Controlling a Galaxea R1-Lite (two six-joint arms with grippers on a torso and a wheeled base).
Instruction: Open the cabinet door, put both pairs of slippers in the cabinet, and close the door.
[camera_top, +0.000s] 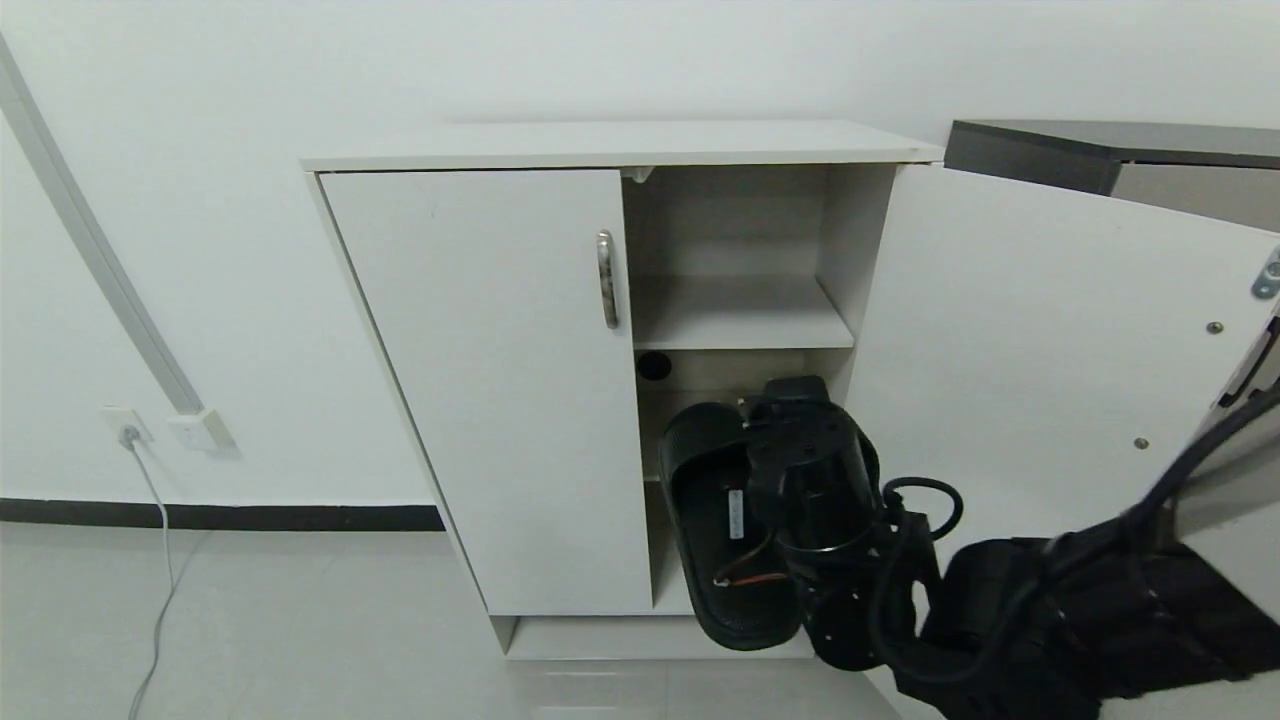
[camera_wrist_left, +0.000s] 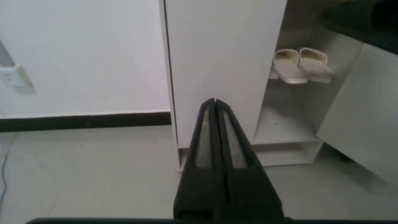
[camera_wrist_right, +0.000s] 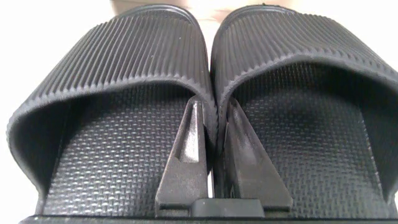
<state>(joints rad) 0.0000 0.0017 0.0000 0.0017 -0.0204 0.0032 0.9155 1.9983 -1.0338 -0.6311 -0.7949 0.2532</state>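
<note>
Two pairs of slippers, two cabinet doors: one black pair gripped at the open side.

The left fingers (camera_wrist_left: 204, 143) are pressed flat together, empty, hanging above the floor (camera_wrist_left: 93, 168) and pointing at the cabinet (camera_top: 620, 145). Its left door (camera_top: 490, 380) is closed and carries one metal handle (camera_top: 607, 279). In the open half, one pale pair of slippers (camera_wrist_left: 303, 64) sits side by side on a shelf. The black pair of slippers (camera_top: 715, 520) is tilted at the mouth of the lower compartment. The right fingers (camera_wrist_right: 189, 146) stand narrow, one inside each slipper, pinching the two adjoining walls. The right arm (camera_top: 830, 560) stretches in from the lower right. The right door (camera_top: 1040, 340) stands swung open.
</note>
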